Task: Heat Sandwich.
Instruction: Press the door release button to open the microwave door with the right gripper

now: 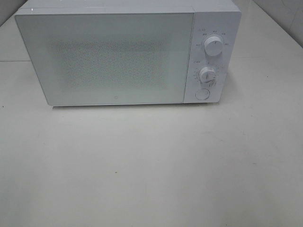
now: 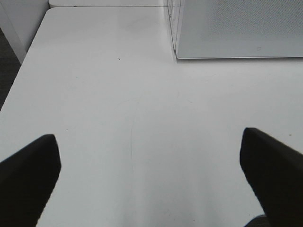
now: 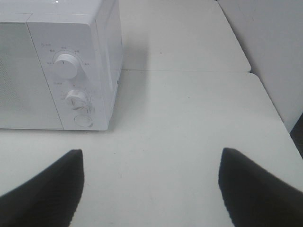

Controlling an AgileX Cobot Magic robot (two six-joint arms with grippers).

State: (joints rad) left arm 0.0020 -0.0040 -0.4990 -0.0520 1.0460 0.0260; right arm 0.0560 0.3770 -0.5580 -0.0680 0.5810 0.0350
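A white microwave (image 1: pixel 118 56) stands on the white table (image 1: pixel 151 179), toward its far side, with bare table in front of it. Its door (image 1: pixel 104 59) is shut, and the dotted window gives no view inside. On the panel to the right of the door sit a large knob (image 1: pixel 213 46), a smaller knob (image 1: pixel 207 74) below it and a round button (image 1: pixel 202 94) at the bottom. The left fingers (image 2: pixel 28 179) are spread wide and hold nothing. They are above bare table, with the microwave's door corner ahead of them. The right fingers (image 3: pixel 42 189) are also wide apart and empty, over the table in front of the knob panel. Where the sandwich is cannot be told from these views.
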